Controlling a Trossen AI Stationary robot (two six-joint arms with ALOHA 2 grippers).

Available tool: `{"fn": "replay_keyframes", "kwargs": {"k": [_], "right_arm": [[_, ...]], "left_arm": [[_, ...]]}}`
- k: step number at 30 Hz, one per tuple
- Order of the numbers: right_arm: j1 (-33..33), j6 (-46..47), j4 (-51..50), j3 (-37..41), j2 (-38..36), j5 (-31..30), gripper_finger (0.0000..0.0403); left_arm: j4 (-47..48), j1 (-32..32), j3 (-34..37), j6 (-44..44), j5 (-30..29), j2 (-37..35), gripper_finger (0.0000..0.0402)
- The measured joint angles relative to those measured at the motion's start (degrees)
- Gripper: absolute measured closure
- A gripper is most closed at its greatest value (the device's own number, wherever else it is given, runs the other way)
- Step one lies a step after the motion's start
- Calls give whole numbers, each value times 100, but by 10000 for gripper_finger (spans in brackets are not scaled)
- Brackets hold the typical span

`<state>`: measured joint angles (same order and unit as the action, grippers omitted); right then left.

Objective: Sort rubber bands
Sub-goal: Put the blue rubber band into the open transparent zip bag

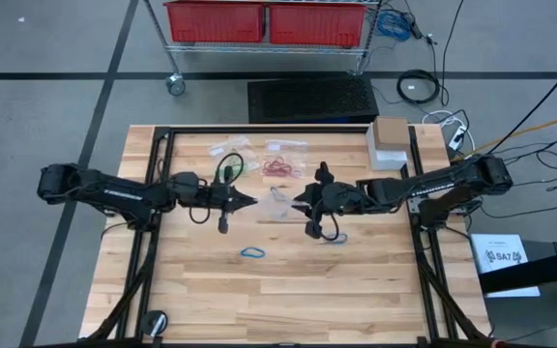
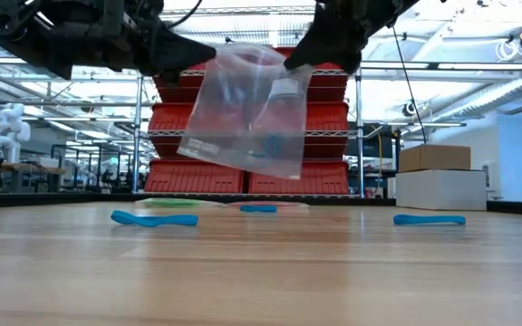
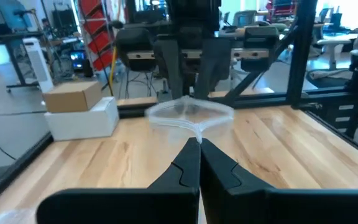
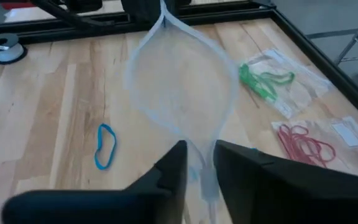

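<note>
Wooden table (image 1: pixel 356 290), both arms over its middle. Left gripper (image 1: pixel 251 201) at 9 o'clock of a clear bag (image 2: pixel 247 109), fingers clenched on that bag edge. Right gripper (image 1: pixel 303 202) at 3 o'clock of the bag, fingers slightly apart around its other edge; the bag hangs open between them, off the table. Red rubber bands (image 1: pixel 280 166) and green rubber bands (image 1: pixel 235 166) lie on flat bags at 12 o'clock. One blue rubber band (image 1: pixel 251 253) lies loose at 6 o'clock, another (image 1: pixel 335 238) just below the right gripper.
</note>
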<state>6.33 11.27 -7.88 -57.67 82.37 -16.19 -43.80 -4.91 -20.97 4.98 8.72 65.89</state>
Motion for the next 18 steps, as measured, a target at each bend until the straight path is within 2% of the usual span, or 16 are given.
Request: {"fn": "replay_keyframes", "kwargs": {"k": [6, 12, 15, 18], "right_arm": [[10, 0, -219, -1, -461, -9, 279], [12, 2, -967, -2, -941, -185, 236], [-32, 169, -1336, 8, -925, -341, 223], [-178, 367, -1139, 257, -626, -332, 218]], "left_arm": [[817, 0, -2, 155, -282, -697, 400], [1494, 0, -2, 197, -356, -1341, 400], [1852, 0, -2, 292, -523, -1595, 400], [2128, 0, -2, 301, -748, -1867, 400]]}}
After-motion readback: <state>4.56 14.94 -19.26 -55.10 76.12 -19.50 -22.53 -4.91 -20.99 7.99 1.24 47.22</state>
